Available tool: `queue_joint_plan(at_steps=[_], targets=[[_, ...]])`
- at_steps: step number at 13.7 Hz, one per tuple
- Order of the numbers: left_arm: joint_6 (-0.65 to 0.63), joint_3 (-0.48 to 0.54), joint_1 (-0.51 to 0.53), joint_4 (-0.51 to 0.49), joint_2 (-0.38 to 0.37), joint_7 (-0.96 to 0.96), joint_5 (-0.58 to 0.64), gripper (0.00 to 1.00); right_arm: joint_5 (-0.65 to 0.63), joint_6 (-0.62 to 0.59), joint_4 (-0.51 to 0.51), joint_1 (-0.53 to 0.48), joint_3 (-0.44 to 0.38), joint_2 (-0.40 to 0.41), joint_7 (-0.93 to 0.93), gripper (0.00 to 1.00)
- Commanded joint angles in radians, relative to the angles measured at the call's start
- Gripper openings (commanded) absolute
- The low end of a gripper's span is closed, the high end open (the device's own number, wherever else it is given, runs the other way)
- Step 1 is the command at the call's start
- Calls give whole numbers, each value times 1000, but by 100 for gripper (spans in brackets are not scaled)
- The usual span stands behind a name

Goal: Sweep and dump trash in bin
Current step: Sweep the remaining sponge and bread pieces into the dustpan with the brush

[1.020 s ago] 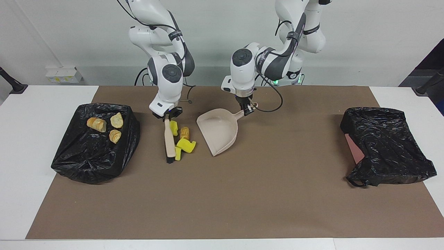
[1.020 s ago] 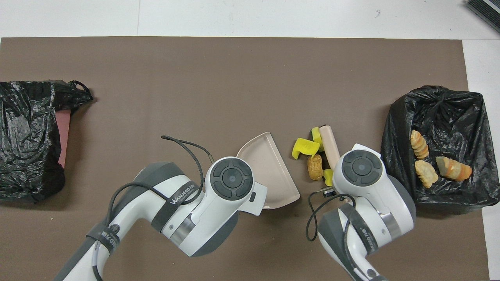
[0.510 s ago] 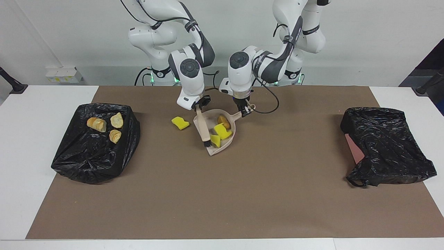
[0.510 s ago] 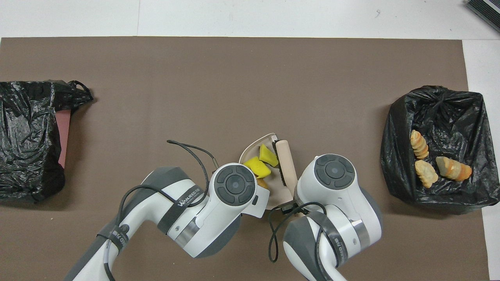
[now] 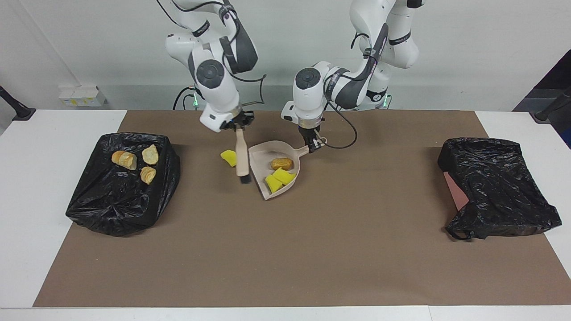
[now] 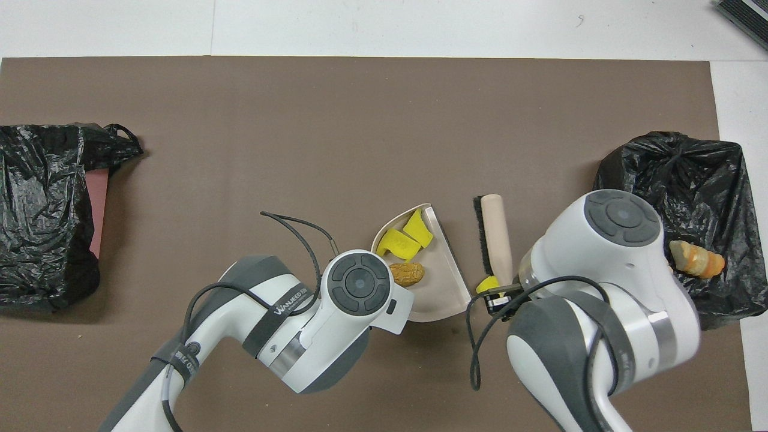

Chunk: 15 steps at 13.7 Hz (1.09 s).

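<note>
My left gripper (image 5: 313, 143) is shut on the handle of the beige dustpan (image 5: 261, 157), which rests on the brown mat. In the dustpan (image 6: 447, 273) lie a brown lump (image 5: 282, 163) and two yellow wedges (image 5: 285, 176). My right gripper (image 5: 238, 126) is shut on the top of a wooden brush (image 5: 242, 156), which points down just outside the pan's open mouth. A third yellow wedge (image 5: 229, 157) lies on the mat beside the brush, toward the right arm's end. The black-bagged bin (image 5: 120, 200) there holds three tan-orange chunks (image 5: 124, 159).
A second black bag (image 5: 495, 187) over a reddish box sits at the left arm's end of the table. The brown mat (image 5: 285, 249) stretches bare from the dustpan away from the robots. White table shows around the mat.
The brush swept the brown lump and two yellow wedges into the dustpan, then pulled back out toward the right arm's end. One yellow wedge stayed on the mat.
</note>
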Motion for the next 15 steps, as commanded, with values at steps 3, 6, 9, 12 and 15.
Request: queue_joint_plan(at_steps=[3, 6, 9, 12, 15], targets=[[-194, 12, -25, 59, -25, 91, 78, 0, -112, 51, -235, -36, 14, -119, 60, 0], [-185, 9, -70, 5, -63, 18, 82, 0, -110, 155, -336, -30, 21, -80, 68, 0], [-129, 5, -85, -36, -79, 14, 81, 0, -37, 172, -340, 32, 23, -59, 19, 0], [-44, 5, -67, -58, -74, 22, 81, 0, 212, 233, -338, 92, 23, -56, -76, 0], [54, 5, -61, -108, -73, 24, 81, 0, 435, 240, -296, 125, 23, -40, -106, 0]])
